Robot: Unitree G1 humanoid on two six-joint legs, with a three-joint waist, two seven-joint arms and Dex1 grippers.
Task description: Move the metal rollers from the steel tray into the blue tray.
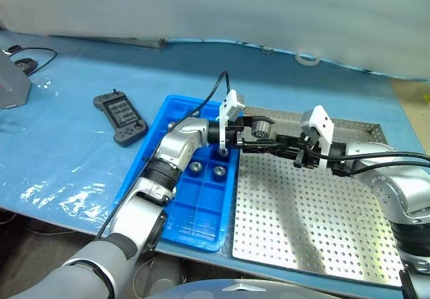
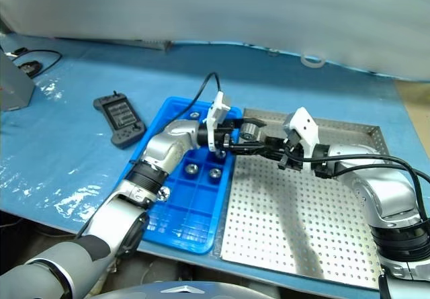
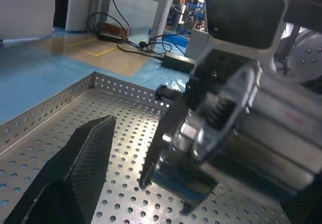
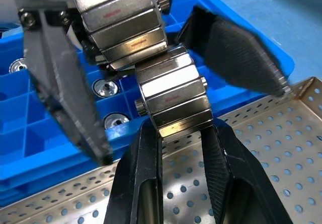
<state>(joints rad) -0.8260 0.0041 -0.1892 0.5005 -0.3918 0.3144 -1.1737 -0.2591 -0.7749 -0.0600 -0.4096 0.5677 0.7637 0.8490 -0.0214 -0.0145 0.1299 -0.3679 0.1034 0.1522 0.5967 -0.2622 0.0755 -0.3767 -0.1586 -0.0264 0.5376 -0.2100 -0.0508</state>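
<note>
A hand-over looks to be the step in hand. Near the middle of the head views, above the seam between the two trays, the right hand (image 4: 173,133) is clamped on a metal roller (image 4: 173,100), a shiny faceted cylinder standing up between its black fingers. The left hand (image 2: 232,136) has its jaws spread wide on either side of a second roller, which sits against the first, with one dark finger (image 4: 65,98) on one side and the other finger (image 4: 236,58) on the far side, neither yet closed on it.

The next move, as I judge it, calls for the left hand to close squarely on the second roller before the right lets go; after that the piece can go down into an empty cell of the blue tray (image 1: 201,215). A slip during the exchange would drop it onto the steel tray (image 1: 302,225) or the tray rim.

Both arms reach inward toward the centre of the frame: the left forearm rises from the lower left across the blue tray, wrist bent toward the right; the right arm comes in from the right edge over the perforated floor, pointing left.

A few rollers (image 1: 207,171) already sit in the blue tray's cells (near the left wrist). A black handheld controller (image 1: 119,117) lies on the table at upper left.
</note>
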